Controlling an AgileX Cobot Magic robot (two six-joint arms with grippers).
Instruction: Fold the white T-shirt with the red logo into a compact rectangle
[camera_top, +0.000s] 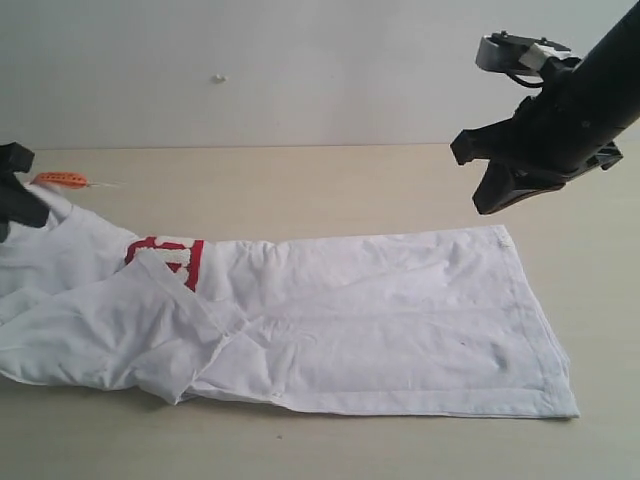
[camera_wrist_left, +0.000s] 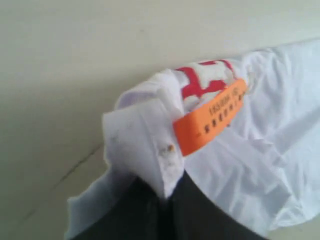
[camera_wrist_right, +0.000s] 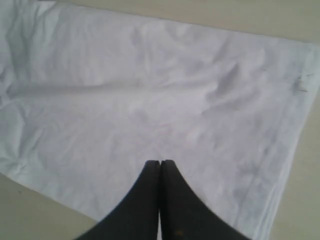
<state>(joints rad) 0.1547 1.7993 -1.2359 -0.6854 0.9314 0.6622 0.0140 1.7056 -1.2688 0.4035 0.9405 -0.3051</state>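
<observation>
The pale bench (camera_top: 340, 190) carries the white T-shirt (camera_top: 380, 320), wrinkled, along its near edge. It lies flat toward the right end and is folded over itself toward the left.

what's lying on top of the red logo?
Folded fabric of the white T-shirt covers most of the red logo; one end shows, the rest of the lettering is hidden.

An orange neck tag (camera_wrist_left: 210, 117) on the collar of the white T-shirt (camera_wrist_left: 280, 150) carries two lines of dark print, too blurred to read. Just beside the tag, the red logo (camera_wrist_left: 192, 85) shows partial white letters, illegible.
</observation>
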